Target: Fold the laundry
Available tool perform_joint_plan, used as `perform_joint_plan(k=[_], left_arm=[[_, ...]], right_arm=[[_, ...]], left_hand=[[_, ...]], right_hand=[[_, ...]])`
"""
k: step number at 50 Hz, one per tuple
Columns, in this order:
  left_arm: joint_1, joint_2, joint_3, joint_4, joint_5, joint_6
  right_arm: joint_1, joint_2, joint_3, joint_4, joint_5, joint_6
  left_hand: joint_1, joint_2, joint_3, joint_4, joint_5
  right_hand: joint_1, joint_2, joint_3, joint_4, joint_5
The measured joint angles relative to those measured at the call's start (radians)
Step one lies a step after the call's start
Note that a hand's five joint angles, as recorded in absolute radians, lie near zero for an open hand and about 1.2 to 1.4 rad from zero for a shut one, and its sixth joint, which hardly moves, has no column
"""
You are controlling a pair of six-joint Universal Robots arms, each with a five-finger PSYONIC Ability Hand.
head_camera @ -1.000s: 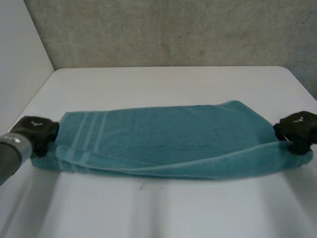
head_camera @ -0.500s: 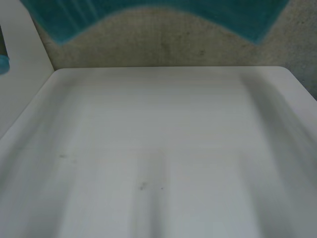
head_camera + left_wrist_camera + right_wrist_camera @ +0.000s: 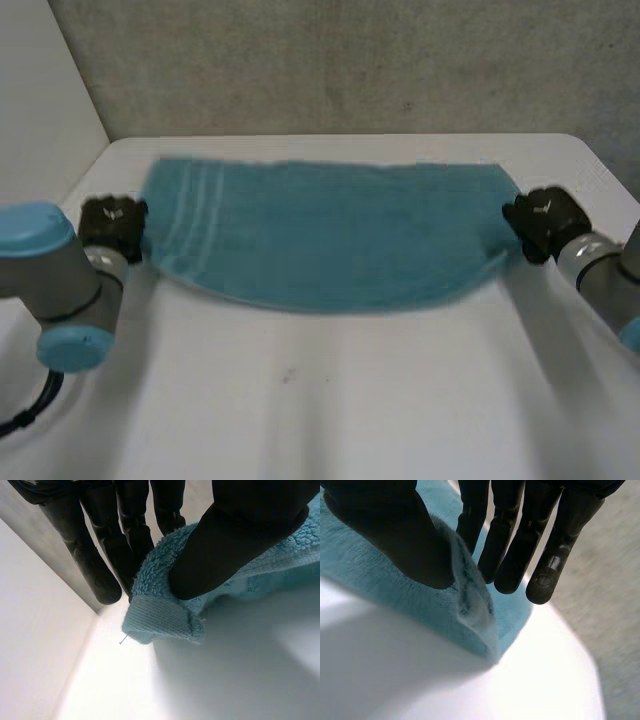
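A teal towel (image 3: 330,235) with pale stripes near its left end hangs stretched between my two hands above the white table (image 3: 330,400), its lower edge sagging in a curve. My left hand (image 3: 112,225) is shut on the towel's left corner. In the left wrist view the thumb (image 3: 225,550) pinches the hemmed corner (image 3: 160,622) against the fingers (image 3: 107,555). My right hand (image 3: 545,222) is shut on the right corner. There the thumb (image 3: 395,535) presses the cloth (image 3: 470,605) against the fingers (image 3: 520,545).
A grey wall (image 3: 350,65) rises behind the table's far edge, and a pale side wall (image 3: 40,100) stands at the left. My left arm's blue-capped joint (image 3: 50,280) hangs over the table's left side.
The towel lay spread out on the table a little earlier. Both hands swung it high up, and now it has come back down, spread out and held at the table's far half.
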Motion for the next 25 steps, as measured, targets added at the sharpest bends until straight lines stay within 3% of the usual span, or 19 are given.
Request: perform_joint_plan(k=[6,14,16,19,25], left_arm=[[0.014,0.037,-0.072,-0.11,-0.001,0.002],[0.095,0.308,-0.244,-0.302,0.005,0.007],[0.095,0.308,-0.244,-0.302,0.005,0.007],[0.124,0.467,-0.301,-0.424,0.034,0.019],[0.154,0.565,-0.315,-0.578,0.127,0.034]], right_arm=[[-0.009,-0.011,0.017,0.13,0.005,-0.064],[-0.085,-0.188,0.041,0.527,-0.002,-0.2],[-0.085,-0.188,0.041,0.527,-0.002,-0.2],[-0.147,-0.281,0.066,0.74,-0.008,-0.322],[-0.204,-0.339,0.088,0.91,-0.012,-0.485]], left_hand=[[0.0,0.0,0.0,0.0,0.0],[0.0,0.0,0.0,0.0,0.0],[0.0,0.0,0.0,0.0,0.0],[0.0,0.0,0.0,0.0,0.0],[0.0,0.0,0.0,0.0,0.0]], right_hand=[[0.0,0.0,0.0,0.0,0.0],[0.0,0.0,0.0,0.0,0.0],[0.0,0.0,0.0,0.0,0.0],[0.0,0.0,0.0,0.0,0.0],[0.0,0.0,0.0,0.0,0.0]])
